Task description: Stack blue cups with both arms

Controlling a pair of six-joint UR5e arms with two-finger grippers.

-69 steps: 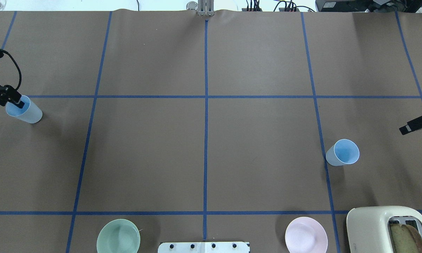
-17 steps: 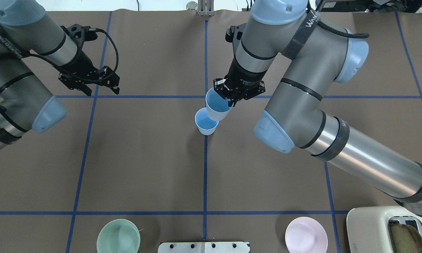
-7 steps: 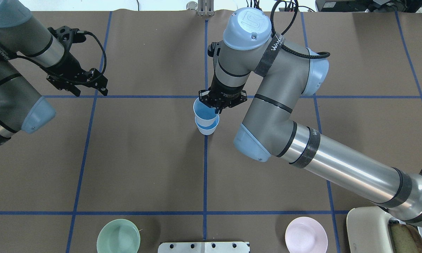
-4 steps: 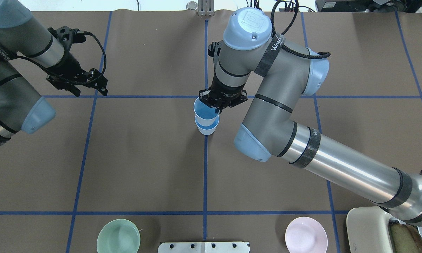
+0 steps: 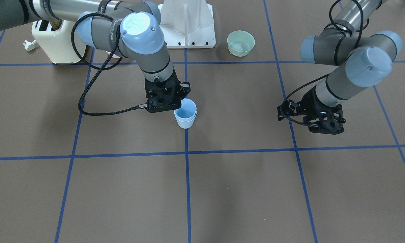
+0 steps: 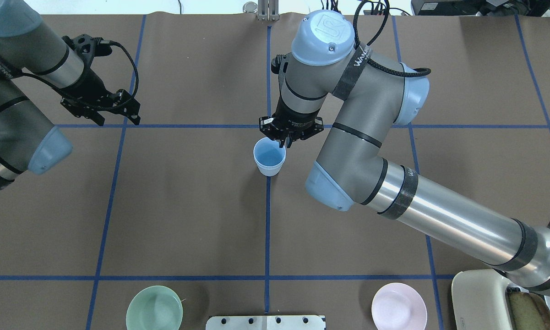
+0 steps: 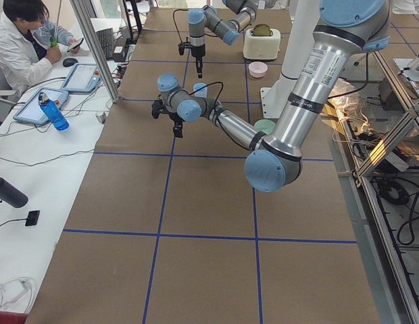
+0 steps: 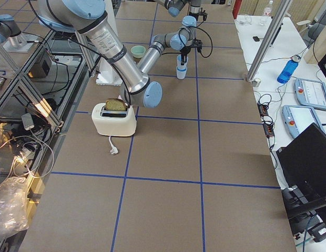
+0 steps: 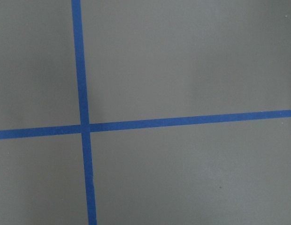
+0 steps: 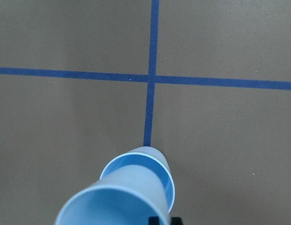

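Observation:
The two blue cups [image 6: 269,158] stand nested one inside the other at the table's middle, on the blue centre tape line; they also show in the front view [image 5: 185,116]. My right gripper [image 6: 284,140] hangs just above the far edge of the upper cup's rim, its jaws a little apart and off the cup. In the right wrist view the upper cup [image 10: 122,201] still shows above the lower cup [image 10: 170,185]. My left gripper [image 6: 118,120] is open and empty over the tape crossing at the far left, well apart from the cups.
A mint-green bowl [image 6: 154,308] and a pink bowl [image 6: 399,307] sit near the robot's base plate [image 6: 265,322]. A cream toaster [image 6: 490,298] with bread stands at the near right. A person [image 7: 20,47] sits beyond the table's far side.
The upper cup, held above the lower one before, has dropped fully into it. The right gripper has let it go and stays in place. The left arm is now still.

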